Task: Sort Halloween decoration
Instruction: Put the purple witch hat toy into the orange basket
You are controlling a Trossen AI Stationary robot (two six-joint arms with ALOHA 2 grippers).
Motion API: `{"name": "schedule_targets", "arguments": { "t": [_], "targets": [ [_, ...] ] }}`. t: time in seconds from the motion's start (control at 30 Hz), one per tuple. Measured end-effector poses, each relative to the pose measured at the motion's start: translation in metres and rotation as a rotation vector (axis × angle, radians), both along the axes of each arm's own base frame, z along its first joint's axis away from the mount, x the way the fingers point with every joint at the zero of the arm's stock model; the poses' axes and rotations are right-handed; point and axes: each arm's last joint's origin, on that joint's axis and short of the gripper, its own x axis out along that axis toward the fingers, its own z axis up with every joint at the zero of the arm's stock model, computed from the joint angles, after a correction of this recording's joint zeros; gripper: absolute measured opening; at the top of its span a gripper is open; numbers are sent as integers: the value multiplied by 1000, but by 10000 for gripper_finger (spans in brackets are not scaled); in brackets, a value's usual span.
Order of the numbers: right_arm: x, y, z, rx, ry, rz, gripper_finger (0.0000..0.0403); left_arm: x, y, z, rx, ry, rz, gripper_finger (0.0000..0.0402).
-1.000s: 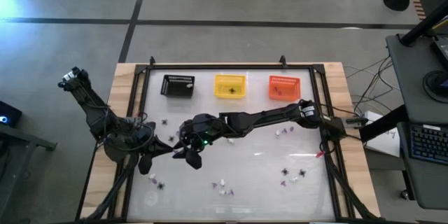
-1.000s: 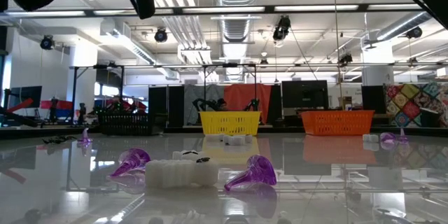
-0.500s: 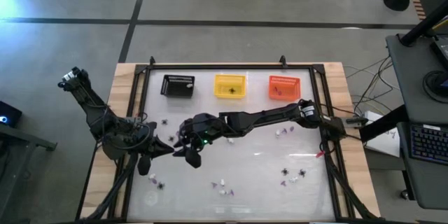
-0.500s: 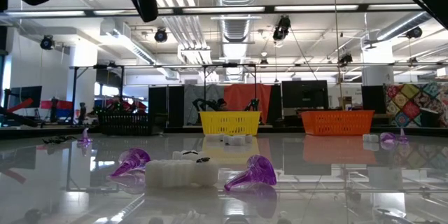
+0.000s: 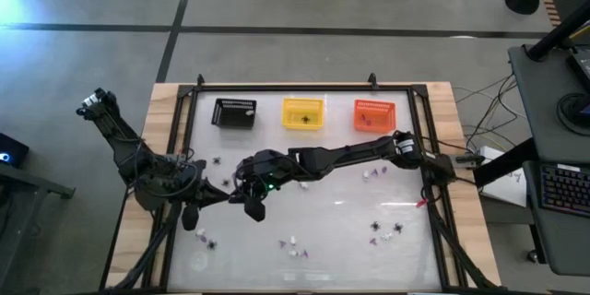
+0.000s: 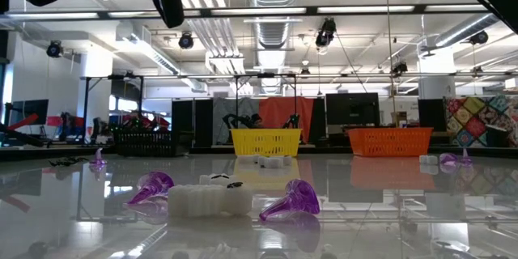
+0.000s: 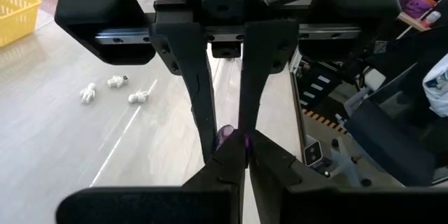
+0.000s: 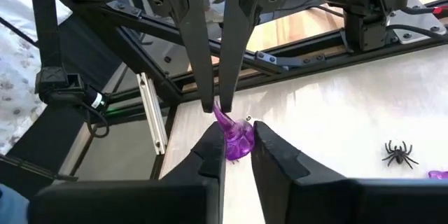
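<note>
Your right gripper (image 8: 236, 155) has just narrowed onto the purple trinket (image 8: 235, 138) that the closed left gripper (image 8: 218, 105) pinches (mid-air, near the table's (image 5: 341, 212) left edge), so the handover looks under way.

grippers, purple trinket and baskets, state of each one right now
left gripper: shut on the purple trinket's thin end
right gripper: closed around the purple trinket's wide end
purple trinket: held between both grippers, above the table
black basket: upright, contents unclear
yellow basket: upright, a dark piece inside
orange basket: upright, contents unclear
</note>
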Motion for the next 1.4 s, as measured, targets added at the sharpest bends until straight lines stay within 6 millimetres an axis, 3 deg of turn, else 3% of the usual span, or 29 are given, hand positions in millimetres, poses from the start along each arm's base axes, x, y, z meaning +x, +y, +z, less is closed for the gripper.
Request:
{"name": "schedule_targets", "arguments": {
  "t": [0.3,0.9,1.4],
  "targets": [
    [0,-1,0,19,11,-13,11,0,0,0,2,-7,11,0],
    [0,-2,3,31,7,-16,9,0,0,0,6,-7,17,2],
    [-4,-7,7,28,43,-25,8,0,2,0,41,-18,34,69]
  ]
}}
